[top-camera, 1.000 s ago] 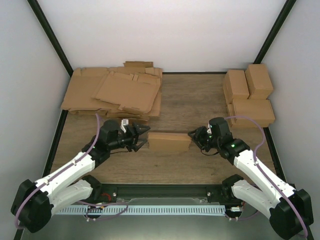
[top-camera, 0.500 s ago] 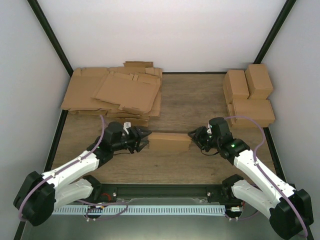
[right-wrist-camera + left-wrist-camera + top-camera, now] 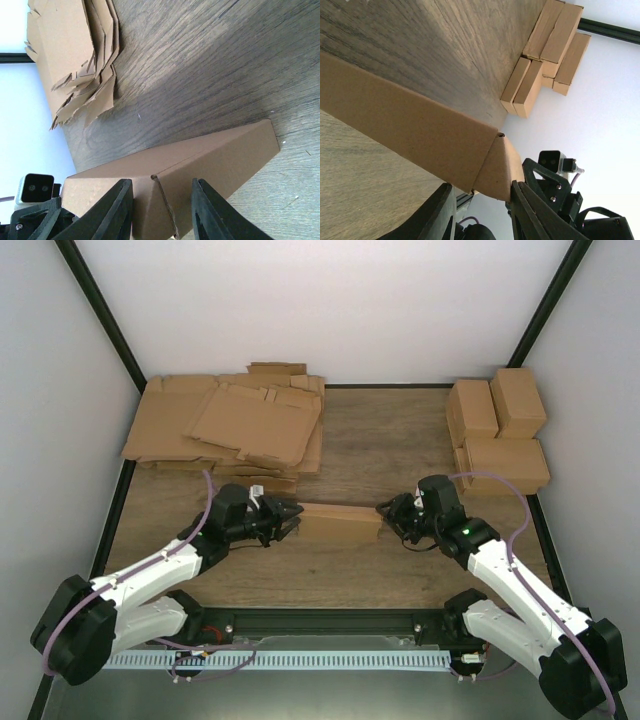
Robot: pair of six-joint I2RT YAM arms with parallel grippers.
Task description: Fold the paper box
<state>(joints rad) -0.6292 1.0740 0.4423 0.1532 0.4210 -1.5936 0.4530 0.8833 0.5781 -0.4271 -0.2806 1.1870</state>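
1. Far left of and behind the paper box (image 3: 338, 523) lies a loose stack of flat cardboard sheets (image 3: 225, 430) with notched edges.
2. My left gripper (image 3: 290, 518) is at the box's left end. In the left wrist view its fingers (image 3: 437, 212) stand partly apart on either side of the end flap. One finger is against the flap and the other shows a slim gap, so I cannot tell whether I have a real grip.
3. The paper box lies lengthwise on the wooden table (image 3: 390, 430) between my two grippers. It is an oblong with its panels up, and nothing of its inside shows.
4. My right gripper (image 3: 386, 510) is at the box's right end. Its fingers (image 3: 116, 210) are partly closed, with the end of the box pinched between them.
5. Far right of and behind the box sit several folded boxes (image 3: 497, 430), packed together with all faces closed, so any contents are hidden.
6. A second ago my left jaws were spread wide just short of the box. Since then the arm has come in to the box's end and the jaws have narrowed a good deal. The box's left end now looks slightly turned. My right gripper and both stacks have not moved.
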